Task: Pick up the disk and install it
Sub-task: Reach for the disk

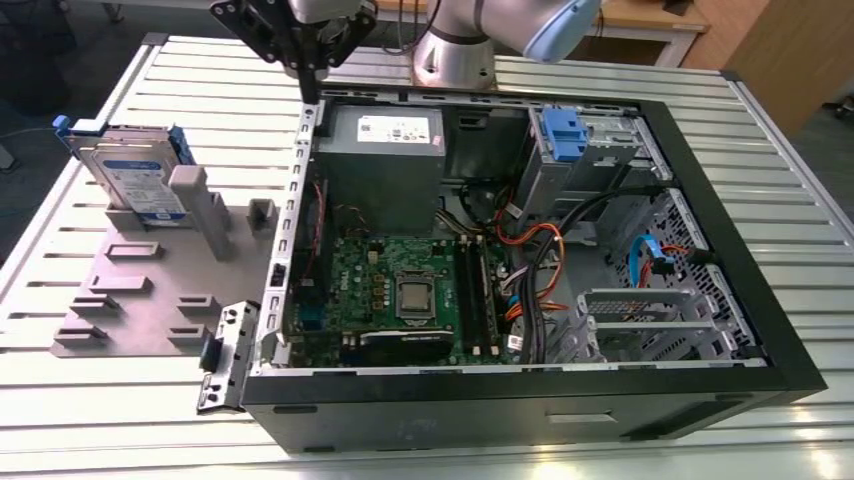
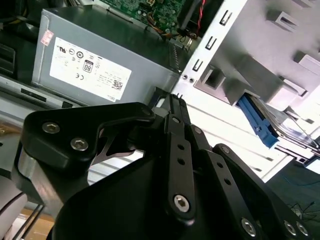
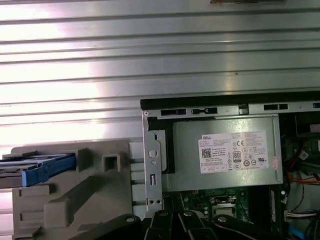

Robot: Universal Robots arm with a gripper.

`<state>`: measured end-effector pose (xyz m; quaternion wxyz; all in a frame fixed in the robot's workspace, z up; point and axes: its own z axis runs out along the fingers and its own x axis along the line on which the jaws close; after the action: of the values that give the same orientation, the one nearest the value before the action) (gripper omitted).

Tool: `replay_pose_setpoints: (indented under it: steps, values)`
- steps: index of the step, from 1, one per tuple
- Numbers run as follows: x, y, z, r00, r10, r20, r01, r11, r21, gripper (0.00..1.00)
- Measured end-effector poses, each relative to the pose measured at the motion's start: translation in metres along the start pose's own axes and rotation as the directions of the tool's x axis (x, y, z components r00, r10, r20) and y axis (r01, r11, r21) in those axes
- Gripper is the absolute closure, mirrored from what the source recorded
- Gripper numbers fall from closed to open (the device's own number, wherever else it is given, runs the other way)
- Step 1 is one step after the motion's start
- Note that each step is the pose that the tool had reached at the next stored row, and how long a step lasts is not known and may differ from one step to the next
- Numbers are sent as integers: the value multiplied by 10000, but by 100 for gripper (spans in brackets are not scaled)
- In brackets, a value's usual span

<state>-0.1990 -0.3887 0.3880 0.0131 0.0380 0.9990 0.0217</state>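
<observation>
Arm points straight down over the computer case [image 1: 747, 300], at its corner by the power supply [image 1: 380, 160]. Claw [image 1: 310, 92] pressed together, empty. The disk [image 1: 134, 178] stands on edge in a grey holder [image 1: 147, 285] beside the case.

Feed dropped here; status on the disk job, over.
Gripper shut, empty, over case edge by power supply. Disk standing in grey holder, untouched. Holder post beside disk.

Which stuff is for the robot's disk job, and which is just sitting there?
For the job: disk, standing in its grey holder; gripper, empty; open computer case.
Just there: power supply; motherboard; cables; slatted table.
</observation>
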Motion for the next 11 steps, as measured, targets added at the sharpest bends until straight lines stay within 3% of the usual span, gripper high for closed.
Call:
replay_pose_setpoints:
  steps: [11]
  values:
    - [236,41,19,10000,6,1,-6,10000,-1,89]
